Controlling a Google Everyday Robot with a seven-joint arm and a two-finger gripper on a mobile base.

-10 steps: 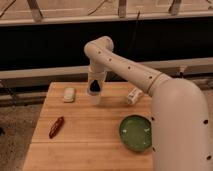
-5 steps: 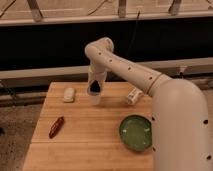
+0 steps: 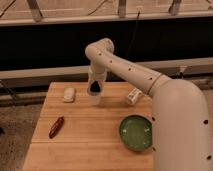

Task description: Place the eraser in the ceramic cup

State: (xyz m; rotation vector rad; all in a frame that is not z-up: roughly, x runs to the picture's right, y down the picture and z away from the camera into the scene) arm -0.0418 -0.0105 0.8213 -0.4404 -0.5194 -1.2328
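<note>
The ceramic cup (image 3: 95,98) is a small whitish cup standing on the far middle of the wooden table (image 3: 90,145). My gripper (image 3: 94,88) hangs straight down right over the cup's mouth, its dark tip well above the rim and hiding the opening from view. The eraser is hidden; I cannot see it in the gripper, in the cup or on the table.
A white rounded lump (image 3: 69,94) lies to the left of the cup. A dark red elongated object (image 3: 56,127) lies at the front left. A green bowl (image 3: 136,132) sits at the front right. A white labelled bottle (image 3: 133,95) lies behind the bowl, by my arm.
</note>
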